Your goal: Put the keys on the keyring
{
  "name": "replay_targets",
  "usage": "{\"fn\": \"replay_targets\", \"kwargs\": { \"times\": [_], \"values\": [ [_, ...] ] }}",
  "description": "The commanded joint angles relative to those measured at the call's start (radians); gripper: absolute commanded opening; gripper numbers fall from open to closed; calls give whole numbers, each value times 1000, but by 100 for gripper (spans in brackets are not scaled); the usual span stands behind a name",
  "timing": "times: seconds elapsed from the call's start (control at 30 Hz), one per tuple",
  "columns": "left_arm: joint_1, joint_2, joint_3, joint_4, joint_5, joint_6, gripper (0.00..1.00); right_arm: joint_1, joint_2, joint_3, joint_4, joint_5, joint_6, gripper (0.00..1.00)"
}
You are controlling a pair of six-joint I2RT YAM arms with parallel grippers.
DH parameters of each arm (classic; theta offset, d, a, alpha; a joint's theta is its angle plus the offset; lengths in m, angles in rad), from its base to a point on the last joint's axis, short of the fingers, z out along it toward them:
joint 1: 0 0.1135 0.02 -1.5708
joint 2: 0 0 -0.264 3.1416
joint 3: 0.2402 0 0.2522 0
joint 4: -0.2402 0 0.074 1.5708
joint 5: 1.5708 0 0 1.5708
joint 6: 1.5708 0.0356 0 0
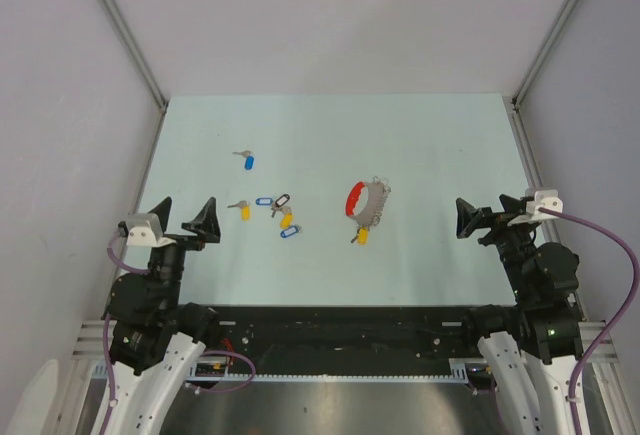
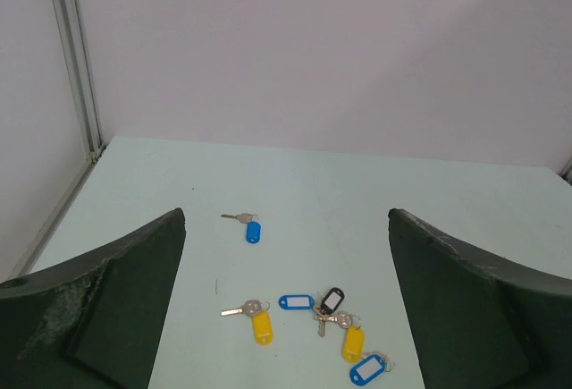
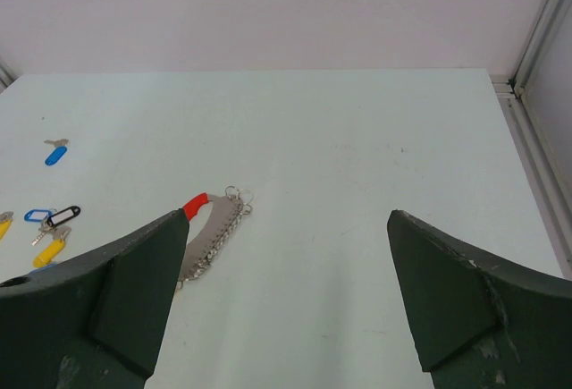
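The keyring point(image 1: 366, 202), a red arc joined to silvery links, lies flat at mid-table; it also shows in the right wrist view point(image 3: 213, 231), partly behind my left finger. A yellow-tagged key point(image 1: 361, 237) lies at its near end. A blue-tagged key point(image 1: 249, 161) lies alone at far left, also in the left wrist view point(image 2: 253, 231). A loose cluster of keys point(image 1: 275, 213) with blue, black and yellow tags lies left of the ring, also in the left wrist view point(image 2: 332, 317). My left gripper point(image 1: 187, 217) point(image 2: 286, 219) and right gripper point(image 1: 487, 215) point(image 3: 288, 221) are open and empty near the front edge.
White walls with metal corner posts point(image 1: 120, 25) enclose the pale green table point(image 1: 440, 145) on three sides. Each arm's base and cabling point(image 1: 230, 355) run along the near edge.
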Motion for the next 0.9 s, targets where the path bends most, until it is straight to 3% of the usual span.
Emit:
{"fn": "replay_targets", "kwargs": {
  "times": [0.0,0.6,0.87],
  "values": [
    [7,8,5,10,3,-16,100,-3,-4,19,14,-4,8,100],
    [7,13,8,6,3,-21,100,-1,10,20,-3,13,54,100],
    [7,2,11,-10,2,-29,100,9,94,20,-4,25,115,100]
  ]
}}
